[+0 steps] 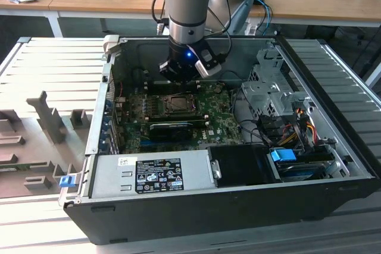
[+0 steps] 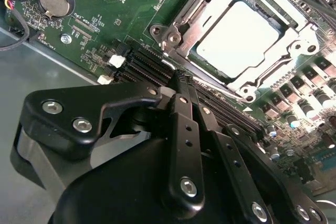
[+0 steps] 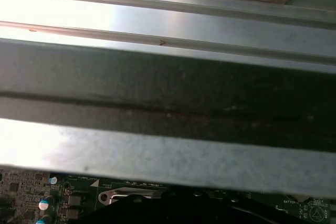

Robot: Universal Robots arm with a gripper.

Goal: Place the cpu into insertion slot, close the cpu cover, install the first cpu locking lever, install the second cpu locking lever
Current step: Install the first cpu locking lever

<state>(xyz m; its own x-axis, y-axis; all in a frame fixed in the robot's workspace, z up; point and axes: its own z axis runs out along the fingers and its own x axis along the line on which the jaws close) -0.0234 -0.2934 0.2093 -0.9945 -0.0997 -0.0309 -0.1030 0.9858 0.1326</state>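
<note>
Silvery-grey and seated, the cpu [image 2: 239, 38] lies in its socket on the green motherboard [image 2: 105, 24], framed by the cpu cover [image 2: 294, 40], which appears to be down around it. The gripper [image 2: 181, 77] hangs just beside the socket inside the open computer case [image 1: 333, 147], its black fingers [image 2: 184, 124] pressed together and holding nothing. Judged from this, insertion and cover-closing look done; the locking-lever step seems in hand, calling for a precise push on a thin lever.

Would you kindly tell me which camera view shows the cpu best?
The second wrist view: the cpu sits large and pale in its socket, framed by the cpu cover. In the exterior view the cpu is a tiny square under the arm.
</note>
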